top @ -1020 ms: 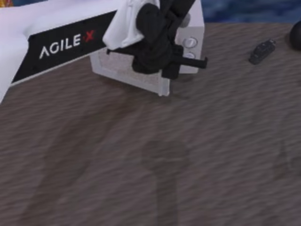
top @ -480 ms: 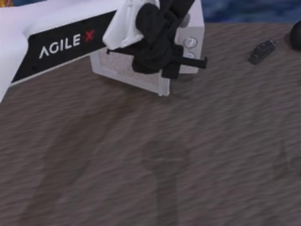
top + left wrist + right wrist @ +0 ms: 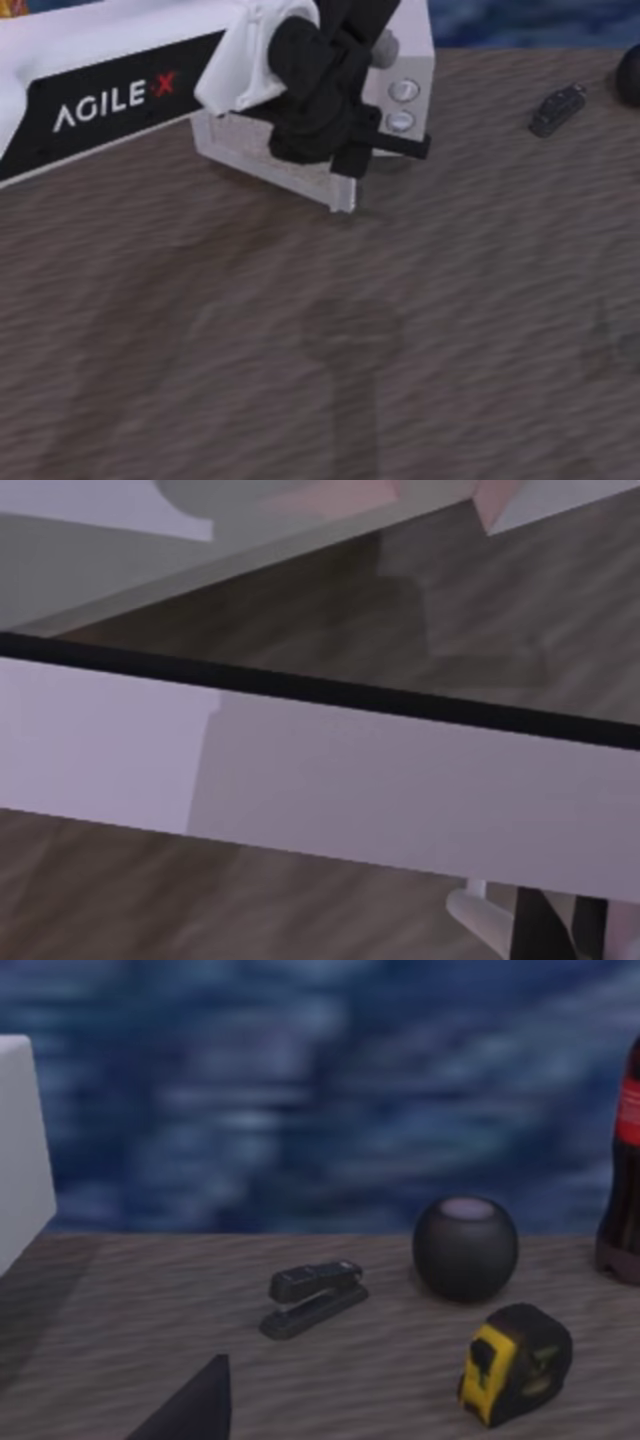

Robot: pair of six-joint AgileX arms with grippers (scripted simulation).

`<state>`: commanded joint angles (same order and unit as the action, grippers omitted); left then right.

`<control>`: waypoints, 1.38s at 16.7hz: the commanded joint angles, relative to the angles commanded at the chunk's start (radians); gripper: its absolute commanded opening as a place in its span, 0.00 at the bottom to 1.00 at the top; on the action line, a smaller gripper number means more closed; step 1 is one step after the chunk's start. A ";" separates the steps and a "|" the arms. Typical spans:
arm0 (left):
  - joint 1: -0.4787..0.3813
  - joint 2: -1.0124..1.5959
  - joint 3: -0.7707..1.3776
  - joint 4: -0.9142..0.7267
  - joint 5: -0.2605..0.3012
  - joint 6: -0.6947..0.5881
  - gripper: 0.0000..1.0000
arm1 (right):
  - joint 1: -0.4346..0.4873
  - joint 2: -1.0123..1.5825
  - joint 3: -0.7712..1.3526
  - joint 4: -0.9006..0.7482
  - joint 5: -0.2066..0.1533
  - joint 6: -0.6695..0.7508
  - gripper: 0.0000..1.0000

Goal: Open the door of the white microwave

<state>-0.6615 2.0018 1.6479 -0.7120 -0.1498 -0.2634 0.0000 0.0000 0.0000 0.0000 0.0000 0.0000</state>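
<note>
Top view — flat white door (image 3: 275,170) with speckled mesh, swung ajar.

The left arm (image 3: 110,80) is a broad white link with a long black panel along its side, lettered "AGILE" in white with a red "X" after it. Toward the wrist the white shell ends in a rounded collar, and beyond it comes a bulky matte-black wrist block carrying the left claw (image 3: 385,145), all black, with one thin straight finger (image 3: 410,146) jutting out. In the right wrist view only a dark pointed wedge (image 3: 195,1405) shows, probably part of the right claw.
</note>
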 joint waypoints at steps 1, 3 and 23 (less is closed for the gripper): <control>0.005 -0.016 -0.022 0.010 0.010 0.020 0.00 | 0.000 0.000 0.000 0.000 0.000 0.000 1.00; 0.010 -0.035 -0.046 0.023 0.021 0.042 0.00 | 0.000 0.000 0.000 0.000 0.000 0.000 1.00; 0.011 -0.036 -0.047 0.023 0.021 0.043 0.00 | 0.000 0.000 0.000 0.000 0.000 0.000 1.00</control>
<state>-0.6509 1.9660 1.6008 -0.6885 -0.1288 -0.2206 0.0000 0.0000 0.0000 0.0000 0.0000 0.0000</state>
